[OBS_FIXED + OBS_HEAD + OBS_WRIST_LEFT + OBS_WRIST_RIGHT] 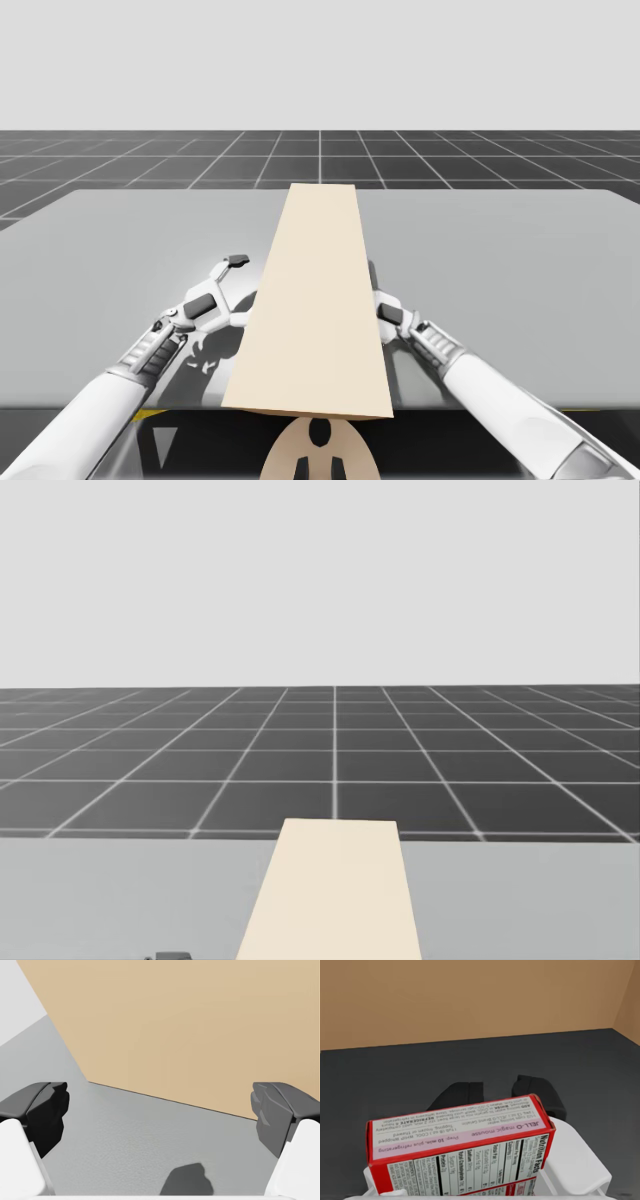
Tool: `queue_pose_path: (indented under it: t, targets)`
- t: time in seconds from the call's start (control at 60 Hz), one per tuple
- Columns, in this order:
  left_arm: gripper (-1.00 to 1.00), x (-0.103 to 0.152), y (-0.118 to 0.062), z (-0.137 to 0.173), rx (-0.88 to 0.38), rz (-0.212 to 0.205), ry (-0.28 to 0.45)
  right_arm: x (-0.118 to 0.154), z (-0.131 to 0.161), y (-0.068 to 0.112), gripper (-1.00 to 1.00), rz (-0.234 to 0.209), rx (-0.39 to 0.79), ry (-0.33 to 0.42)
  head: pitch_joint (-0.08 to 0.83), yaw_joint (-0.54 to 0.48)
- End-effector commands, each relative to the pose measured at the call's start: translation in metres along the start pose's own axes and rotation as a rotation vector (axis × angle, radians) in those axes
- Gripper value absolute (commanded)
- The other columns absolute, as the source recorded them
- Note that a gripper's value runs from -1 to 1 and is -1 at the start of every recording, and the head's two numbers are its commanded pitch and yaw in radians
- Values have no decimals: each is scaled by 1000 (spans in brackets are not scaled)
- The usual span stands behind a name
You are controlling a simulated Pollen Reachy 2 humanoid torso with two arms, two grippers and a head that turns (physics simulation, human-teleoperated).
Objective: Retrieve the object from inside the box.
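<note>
- High view: long tan box (315, 300) lies lengthwise down the middle of the grey counter (520, 270). Its top face is plain, with no writing.
- High view: my left arm comes in from the lower left. The left gripper (222, 285) sits just beside the tan box's left side, jaws spread wide and holding nothing.
- High view: my right arm comes in from the lower right. The right gripper (388, 315) is up against the tan box's right side and partly hidden by it.
- Head view: the far end of the tan box (335, 900) shows on the counter (120, 900), with the dark grid floor (330, 760) beyond. No print is visible.
- Left wrist view: the left gripper (160, 1110) has its jaws far apart and its dark fingertips (47, 1110) wide to either side. There is bare counter (140, 1135) between them and a blank tan box wall (175, 1025) ahead.
- Right wrist view: the right gripper (502, 1092) is inside the tan box, with tan walls (470, 1000) ahead and to one side and a dark box floor (395, 1075) below.
- Right wrist view: the red rectangular box (460, 1145) lies across the right gripper, tilted and close to the camera.
- Right wrist view: the red box carries a pink band and white panels of small black print, seen upside down.
- I cannot tell whether the right jaws are pinching the red box.
</note>
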Motion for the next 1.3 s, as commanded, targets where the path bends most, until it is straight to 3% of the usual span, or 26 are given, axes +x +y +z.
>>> queue_pose_path:
  t: [0.017,0.383,0.7,0.95,1.3]
  targets:
    - [-1000,0,0,0,1,-1,1,-3,51,-10,1000,1,165,-43,46,31]
    - [-1000,-1,2,1,12,-1,2,15,99,-36,1000,60,50,-41,44,32]
    - [-1000,-1,3,2,19,-3,3,40,150,-74,1000,106,-96,-51,38,31]
    - [-1000,-1,5,2,25,-1,2,64,157,-109,1000,149,-169,-52,38,29]
    - [-1000,-1,6,3,29,-1,2,128,140,-156,1000,263,-215,-11,35,27]
